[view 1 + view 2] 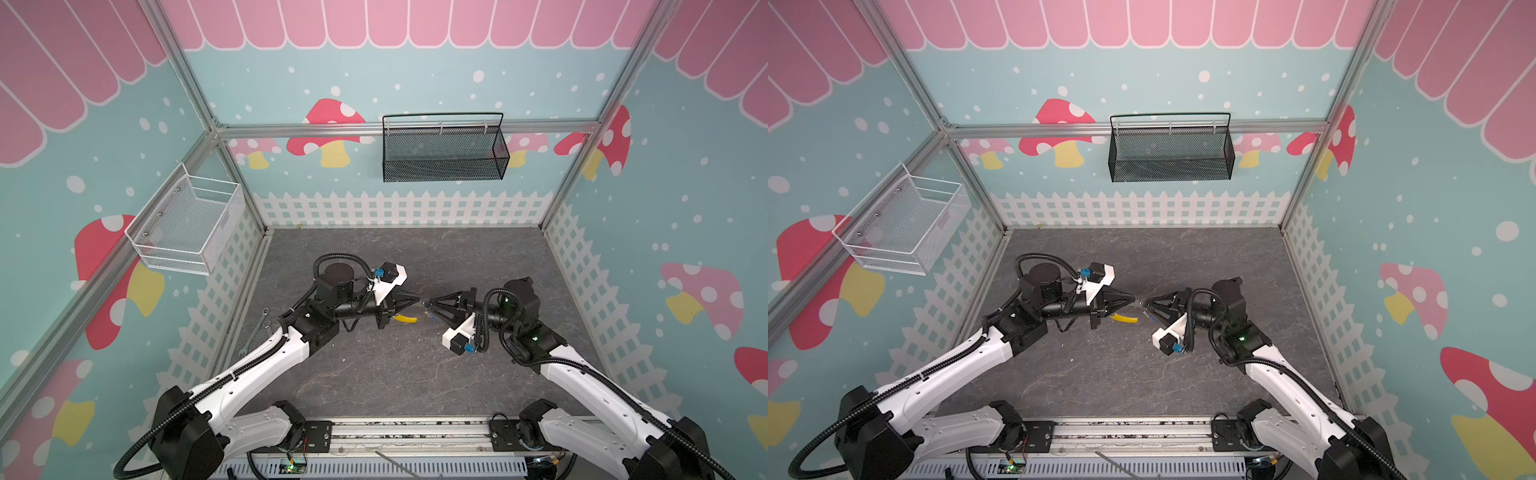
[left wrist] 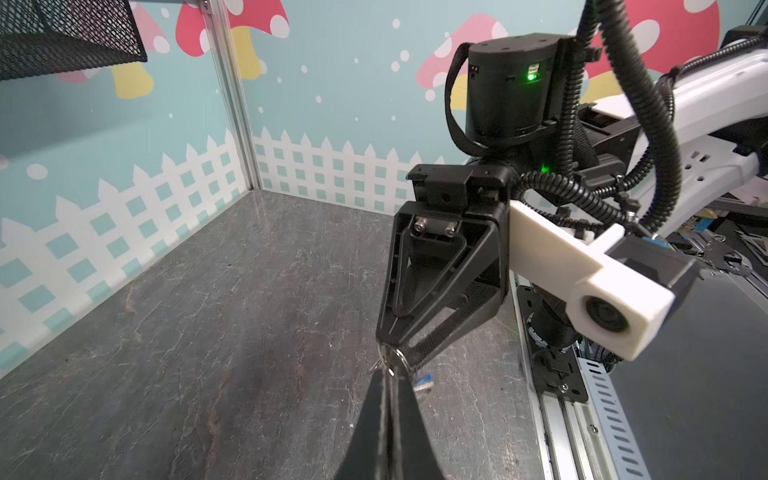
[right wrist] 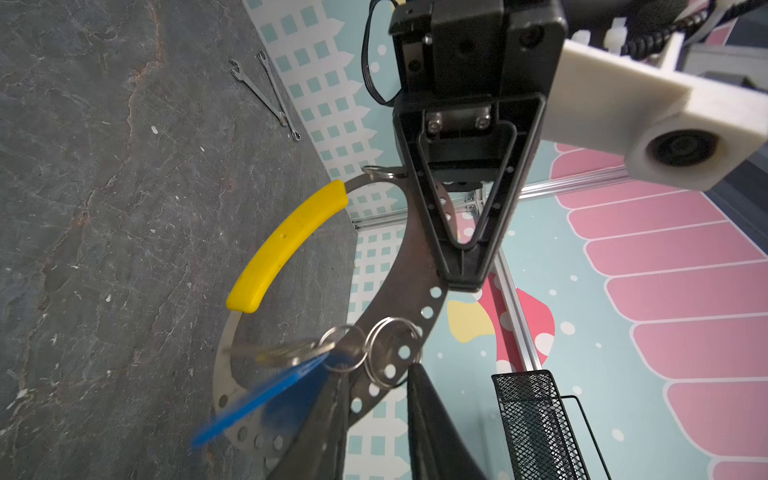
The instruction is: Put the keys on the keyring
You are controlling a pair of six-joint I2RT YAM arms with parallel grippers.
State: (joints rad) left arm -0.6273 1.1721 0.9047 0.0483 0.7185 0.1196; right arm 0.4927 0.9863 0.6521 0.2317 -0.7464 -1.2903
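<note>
The keyring is a grey perforated metal loop [image 3: 415, 266] with a yellow segment [image 3: 286, 245] and a thin silver ring [image 3: 390, 321] threaded on it. My left gripper [image 3: 461, 284] is shut on the loop and holds it above the floor. A smaller ring [image 3: 337, 330] carries the key [image 3: 270, 390], blue-headed and blurred. My right gripper [image 3: 380, 374] meets the left one tip to tip in both top views [image 1: 426, 303] [image 1: 1143, 303]. Its jaws stand slightly apart, with the silver ring at the tips. The left wrist view shows my left gripper [image 2: 388, 374] shut beside the ring [image 2: 400, 360].
Two thin silver wrenches [image 3: 266, 89] lie by the left wall; one shows in a top view [image 1: 255, 328]. A white wire basket [image 1: 187, 224] hangs on the left wall and a black mesh basket [image 1: 444, 149] on the back wall. A rail [image 1: 409, 434] runs along the front.
</note>
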